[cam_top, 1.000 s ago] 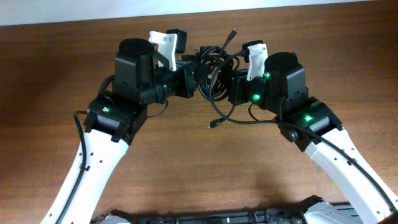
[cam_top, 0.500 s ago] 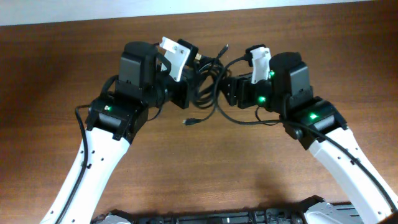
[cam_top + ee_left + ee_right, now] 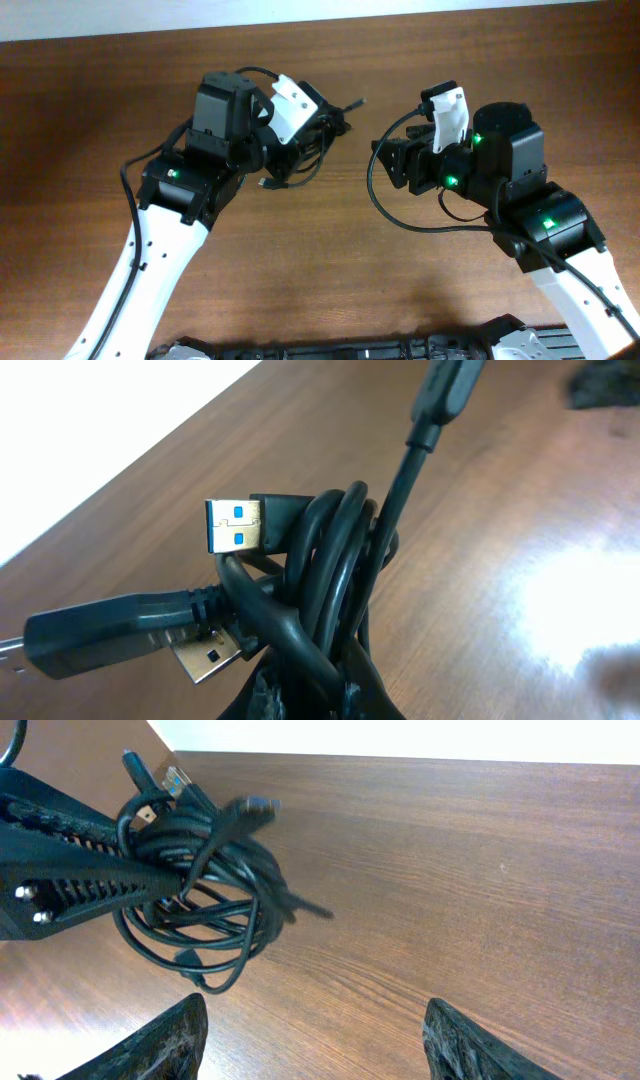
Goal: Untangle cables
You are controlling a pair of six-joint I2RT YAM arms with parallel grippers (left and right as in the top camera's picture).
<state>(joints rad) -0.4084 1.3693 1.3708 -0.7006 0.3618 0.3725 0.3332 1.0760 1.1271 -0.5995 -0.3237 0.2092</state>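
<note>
Brown tabletop [image 3: 340,240] is widening between the arms: left gripper [image 3: 180,870] is clamping the cables [image 3: 320,585]; right gripper [image 3: 315,1045], having released them, is gaping empty.

Black cables [image 3: 320,585], one tangled bundle

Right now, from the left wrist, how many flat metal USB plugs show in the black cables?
2: a blue-tongued metal plug left of the black cable bundle; a plain metal plug below it. Others may be hidden.
</note>
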